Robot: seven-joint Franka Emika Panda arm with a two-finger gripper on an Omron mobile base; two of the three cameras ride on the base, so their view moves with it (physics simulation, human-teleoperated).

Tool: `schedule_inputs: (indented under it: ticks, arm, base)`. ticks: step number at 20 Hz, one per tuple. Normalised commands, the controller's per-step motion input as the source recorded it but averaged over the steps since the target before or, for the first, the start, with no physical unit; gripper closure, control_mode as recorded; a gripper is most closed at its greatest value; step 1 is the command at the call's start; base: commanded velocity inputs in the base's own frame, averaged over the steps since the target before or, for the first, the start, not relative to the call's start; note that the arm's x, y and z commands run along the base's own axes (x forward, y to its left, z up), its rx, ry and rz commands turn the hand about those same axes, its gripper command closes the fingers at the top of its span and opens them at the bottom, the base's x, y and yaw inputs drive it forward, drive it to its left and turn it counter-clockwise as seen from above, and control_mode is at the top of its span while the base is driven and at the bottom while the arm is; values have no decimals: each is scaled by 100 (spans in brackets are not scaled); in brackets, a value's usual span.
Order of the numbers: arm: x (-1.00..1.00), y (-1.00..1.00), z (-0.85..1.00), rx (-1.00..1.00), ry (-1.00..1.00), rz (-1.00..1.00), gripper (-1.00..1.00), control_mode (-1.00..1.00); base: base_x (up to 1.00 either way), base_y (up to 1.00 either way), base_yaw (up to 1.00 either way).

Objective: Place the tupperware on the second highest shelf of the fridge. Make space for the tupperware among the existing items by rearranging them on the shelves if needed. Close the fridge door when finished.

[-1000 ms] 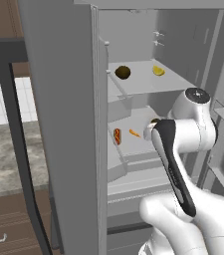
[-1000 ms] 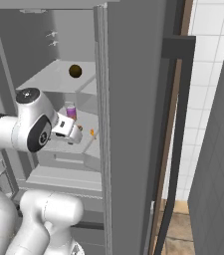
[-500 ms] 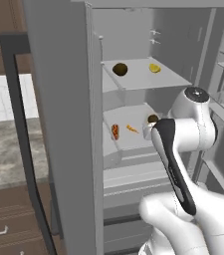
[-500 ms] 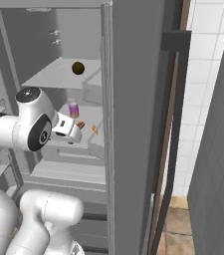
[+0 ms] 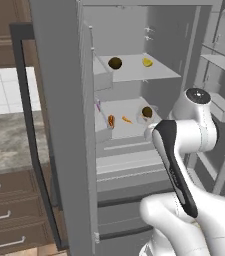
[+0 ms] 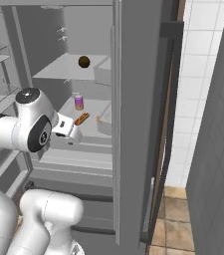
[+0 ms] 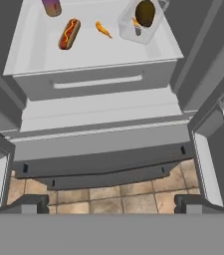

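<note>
Gripper (image 7: 111, 201): fingers spread to the full, empty; tips at 7 and 5 o'clock in the hand view, over floor tiles (image 7: 128, 199) and the fridge (image 5: 64, 100) front.

Drawer (image 7: 93, 82): closed, below the shelf.

Shelf (image 7: 44, 55), second from top: hot dog (image 7: 68, 33) at 11 o'clock; carrot (image 7: 102, 29) just right of it; purple can (image 7: 52, 7) cut off by the frame's top. Tupperware (image 7: 142, 20) at 1 o'clock, tilted, brown lump inside, far rim cropped.

Top shelf (image 5: 134, 72): brown lump (image 5: 115, 63), yellow piece (image 5: 147, 62), well apart.

Left door (image 5: 59, 125): open, hides the counter's (image 5: 9, 135) right end.
</note>
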Motion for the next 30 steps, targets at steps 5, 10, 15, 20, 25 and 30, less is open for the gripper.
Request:
schedule_inputs:
  ticks: [5,10,15,20,25,30]
  arm:
    - [0,0,0,0,0,0,-100,100]
    - [0,0,0,0,0,0,-100,100]
    - [0,0,0,0,0,0,-100,100]
    - [0,0,0,0,0,0,-100,100]
    - [0,0,0,0,0,0,-100,-100]
    - [0,0,0,0,0,0,-100,-100]
  base:
    - [-49,8,0]
    - [-39,11,0]
    - [-41,17,0]
    - [-35,35,0]
    - [-6,15,0]
    - [0,0,0]
